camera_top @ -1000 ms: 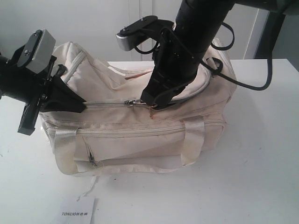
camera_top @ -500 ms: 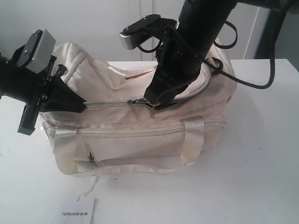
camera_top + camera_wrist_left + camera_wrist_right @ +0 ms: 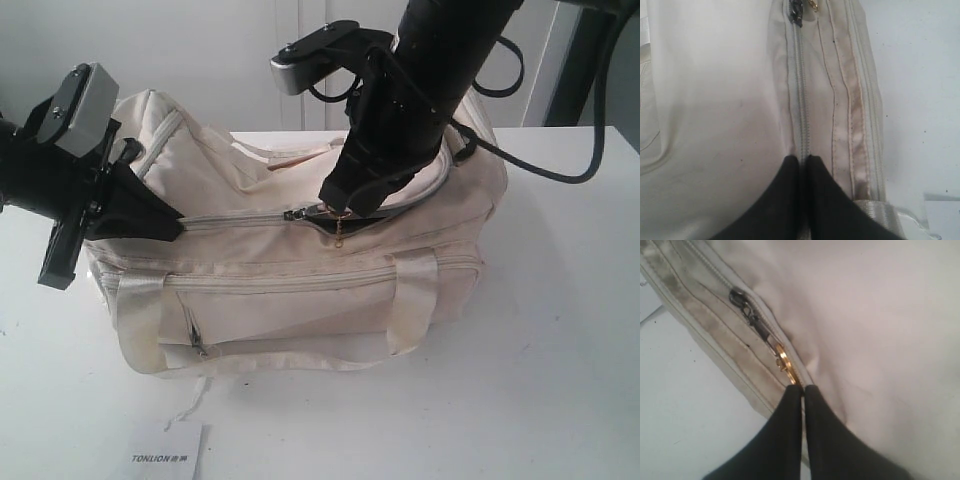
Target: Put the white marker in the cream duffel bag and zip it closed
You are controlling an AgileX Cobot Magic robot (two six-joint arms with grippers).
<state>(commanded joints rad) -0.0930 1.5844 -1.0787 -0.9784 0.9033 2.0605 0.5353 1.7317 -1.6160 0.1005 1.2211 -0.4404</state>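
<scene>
The cream duffel bag (image 3: 300,290) lies on the white tabletop (image 3: 560,350), its long side towards the exterior camera, with a white TONLION card (image 3: 168,455) on the tabletop near its front.

The left gripper (image 3: 176,229) sits where it was a second ago, at the bag's left end. Its jaws (image 3: 802,160) are clenched on the fabric at the start of the top zipper (image 3: 801,100).

The right gripper (image 3: 340,207) has shifted to the right and a little upward since the earlier frames, and the arm above it leans further right. Its jaws (image 3: 803,388) are pressed together on the gold chain pull (image 3: 785,365). A short length of that chain now hangs free just below the tips (image 3: 341,231).

The dark zipper slider (image 3: 292,214) has travelled with it, so it stands further right along the seam than before. From the slider back to the left gripper the teeth are meshed. To the right of the slider the curved track runs on under the right arm.
</scene>
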